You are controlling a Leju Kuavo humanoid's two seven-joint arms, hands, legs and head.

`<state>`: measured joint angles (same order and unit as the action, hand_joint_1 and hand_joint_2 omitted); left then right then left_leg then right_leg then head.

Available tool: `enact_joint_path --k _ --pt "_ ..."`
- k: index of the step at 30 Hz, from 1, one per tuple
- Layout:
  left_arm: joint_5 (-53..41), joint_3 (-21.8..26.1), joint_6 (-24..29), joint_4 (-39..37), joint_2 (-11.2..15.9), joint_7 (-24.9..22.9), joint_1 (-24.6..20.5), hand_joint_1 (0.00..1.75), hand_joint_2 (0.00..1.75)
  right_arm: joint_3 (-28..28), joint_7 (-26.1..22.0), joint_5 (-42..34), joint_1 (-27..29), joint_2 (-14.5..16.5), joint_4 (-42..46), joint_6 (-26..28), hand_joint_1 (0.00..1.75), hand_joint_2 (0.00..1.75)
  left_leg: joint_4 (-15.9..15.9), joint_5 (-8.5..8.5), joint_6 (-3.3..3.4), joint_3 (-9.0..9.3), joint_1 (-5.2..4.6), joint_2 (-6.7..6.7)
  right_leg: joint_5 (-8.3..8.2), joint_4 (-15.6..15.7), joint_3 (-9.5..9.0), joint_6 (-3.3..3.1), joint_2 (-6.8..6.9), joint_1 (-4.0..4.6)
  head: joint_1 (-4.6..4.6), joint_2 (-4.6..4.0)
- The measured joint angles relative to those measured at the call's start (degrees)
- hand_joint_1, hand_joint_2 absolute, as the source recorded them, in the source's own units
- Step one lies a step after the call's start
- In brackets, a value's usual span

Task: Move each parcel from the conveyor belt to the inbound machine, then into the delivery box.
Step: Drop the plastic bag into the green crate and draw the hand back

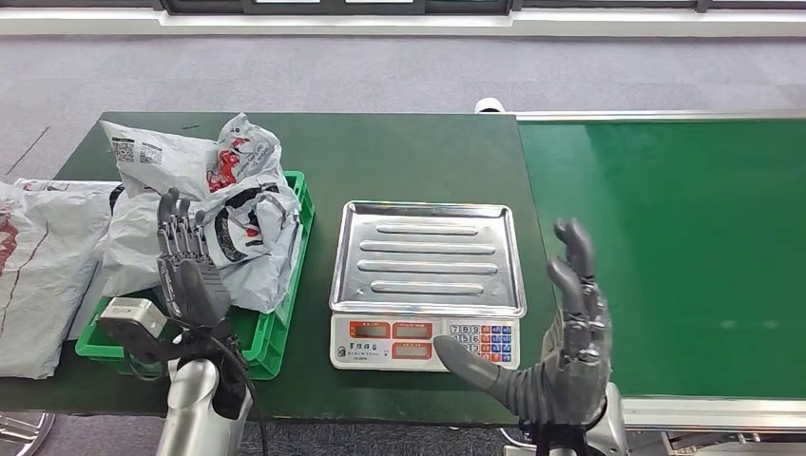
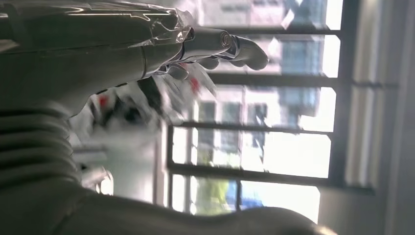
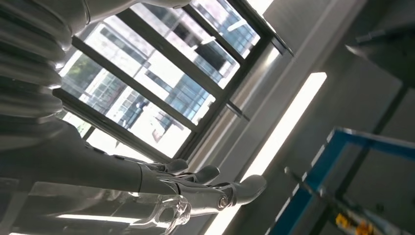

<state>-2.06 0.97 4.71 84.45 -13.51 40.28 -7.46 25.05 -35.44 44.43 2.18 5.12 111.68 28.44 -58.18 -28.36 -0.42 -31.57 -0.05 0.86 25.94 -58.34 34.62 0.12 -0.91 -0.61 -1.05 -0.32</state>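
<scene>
We see soft, light, slippery poly parcels (image 1: 249, 214) left-centre; grab bunched film. Left hand (image 1: 185, 266) and right hand (image 1: 561, 332) spread wide, empty.

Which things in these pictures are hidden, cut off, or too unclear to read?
- Scale display digits: too small in the head view.
- Green crate contents: the top parcels cover whatever lies beneath.
- Grey bag: cut off by the left edge of the head view.
- Parcel print: blurred in the left wrist view.
- Conveyor belt: its far right is cut off by the edge.
</scene>
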Motion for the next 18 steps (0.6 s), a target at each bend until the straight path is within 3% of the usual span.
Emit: enact_joint_path --k 3,8,9,12,13,18 --pt "-1.54 -4.4 -0.24 5.64 0.04 -0.01 2.39 0.0 0.0 -2.12 -0.64 -7.63 1.09 -0.09 0.9 0.53 0.0 1.75 0.0 -0.07 0.03 0.03 -0.02 -0.02 0.02 0.01 -0.02 0.02 0.01 -0.01 -0.01 0.0" --pt "-1.65 -8.14 -0.87 10.01 0.28 -0.02 4.02 0.0 0.0 -7.77 -3.1 -23.78 2.45 -0.39 1.01 -3.98 0.0 1.75 0.0 -0.07 0.04 0.03 -0.01 -0.01 0.02 0.01 -0.07 0.02 0.05 -0.01 0.0 -0.01" --pt "-1.61 -8.58 -0.97 10.58 0.33 -0.03 4.18 0.0 0.0 -8.69 -3.4 -24.88 2.64 -0.42 1.01 -4.63 0.0 1.31 0.0 -0.06 0.04 0.03 -0.01 -0.01 0.02 0.01 -0.08 0.01 0.05 -0.01 -0.01 -0.01" --pt "-1.91 -9.73 -0.97 11.83 0.46 -0.05 4.42 0.0 0.0 -11.02 -4.08 -28.29 2.93 -0.46 0.9 -8.25 0.0 1.31 0.0 -0.05 0.02 0.09 0.0 -0.02 0.01 0.01 -0.09 0.01 0.05 0.0 -0.01 -0.01" --pt "-2.18 -10.16 -0.83 12.19 0.54 -0.06 4.43 0.0 0.0 -11.91 -4.27 -30.25 2.93 -0.46 0.75 -10.43 0.0 1.75 0.0 -0.05 0.02 0.11 0.0 -0.02 0.01 0.01 -0.09 0.0 0.05 0.01 -0.01 -0.01" --pt "-3.11 -12.86 -0.21 13.75 1.12 -0.07 4.42 0.0 0.0 -16.9 -3.23 -39.74 2.33 -0.37 -2.65 -20.54 0.0 1.75 0.01 -0.04 0.01 0.07 0.0 -0.01 0.01 0.0 -0.11 0.0 0.06 0.0 -0.02 0.01"
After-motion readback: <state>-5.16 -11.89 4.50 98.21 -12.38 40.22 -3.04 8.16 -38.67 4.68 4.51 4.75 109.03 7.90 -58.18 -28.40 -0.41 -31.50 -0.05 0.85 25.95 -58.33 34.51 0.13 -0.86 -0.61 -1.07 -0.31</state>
